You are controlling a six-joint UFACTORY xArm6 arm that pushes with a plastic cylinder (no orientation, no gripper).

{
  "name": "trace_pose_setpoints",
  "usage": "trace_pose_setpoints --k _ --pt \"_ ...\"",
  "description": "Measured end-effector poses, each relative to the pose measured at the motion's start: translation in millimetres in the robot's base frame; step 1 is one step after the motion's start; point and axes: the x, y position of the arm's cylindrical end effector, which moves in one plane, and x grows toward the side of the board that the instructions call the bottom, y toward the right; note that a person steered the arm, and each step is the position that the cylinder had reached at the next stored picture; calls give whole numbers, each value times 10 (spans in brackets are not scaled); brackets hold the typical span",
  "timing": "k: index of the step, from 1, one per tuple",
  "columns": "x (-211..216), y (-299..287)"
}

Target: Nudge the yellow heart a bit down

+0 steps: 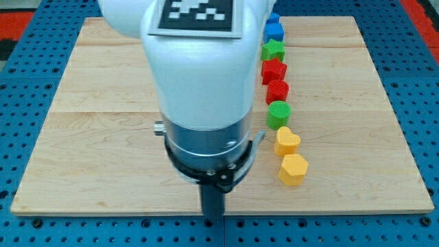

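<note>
The yellow heart (287,141) lies right of the board's middle, in a column of blocks. Just below it lies a yellow hexagon (293,169), and just above it a green round block (278,114). My tip (214,219) is at the board's bottom edge, well to the left of and below the heart, touching no block. The arm's large white and black body hides the middle of the board.
The column runs on upward: a red round block (278,90), a red star (274,70), a green star (273,50), a blue block (274,31) and another blue block (273,18), partly hidden by the arm. The wooden board (357,137) lies on a blue pegboard.
</note>
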Motion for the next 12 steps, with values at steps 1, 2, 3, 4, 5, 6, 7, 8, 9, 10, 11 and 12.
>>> trace_pose_setpoints --k 1,2,3,4,5,6,7,8,9,10,11,12 --pt "-6 463" --pt "-7 1051" --pt "-32 1089" --pt "-385 1439" --pt "-736 1677" --pt "-827 1731" --pt "-827 1732" --pt "-830 1732" --pt "-1037 1732" --pt "-1310 1644" --pt "-1274 1342" --pt "-1019 1138"
